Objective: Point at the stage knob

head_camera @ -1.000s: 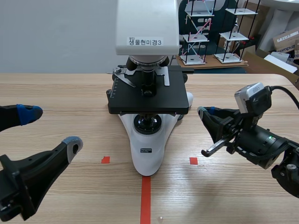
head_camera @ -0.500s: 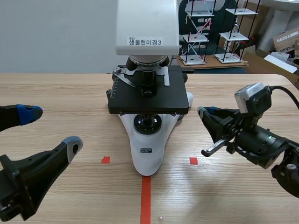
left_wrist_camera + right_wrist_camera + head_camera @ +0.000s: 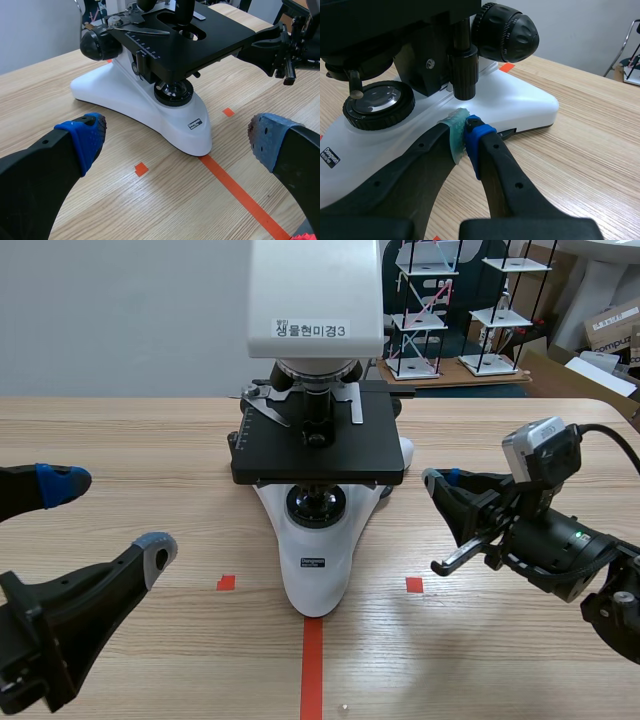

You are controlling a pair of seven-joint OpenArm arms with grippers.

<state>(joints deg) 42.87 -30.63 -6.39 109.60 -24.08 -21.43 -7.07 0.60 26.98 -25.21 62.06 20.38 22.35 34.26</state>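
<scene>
1. The stage knob [image 3: 464, 75] is a slim, ribbed black cylinder. It hangs upright under the right-hand edge of the microscope's [image 3: 315, 540] stage [image 3: 318, 445].
2. The right hand [image 3: 465, 132] has its fingers pressed together, the grey-green and blue pads meeting with nothing between them. Its tips are held level just to the right of the microscope, pointing toward the stage knob. Whether they touch it cannot be told.
3. Just beyond the stage knob sits the large focus knob [image 3: 506, 31], round, black and finely ridged around its rim.
4. Beside the right hand's fingers a round glass lens [image 3: 379, 102] sits in a knurled black ring on the base.
5. The left hand [image 3: 108, 515] is spread wide and holds nothing. It sits well off to the left of the microscope, with its dotted blue pads facing each other.
6. The microscope has a smooth, glossy white body and a flat, matte black square stage with a ruled scale along one edge.
7. The counter [image 3: 150, 440] is pale wood with a long straight grain.
8. Behind it stand wire racks [image 3: 420, 320] and cardboard boxes [image 3: 612, 325].
</scene>
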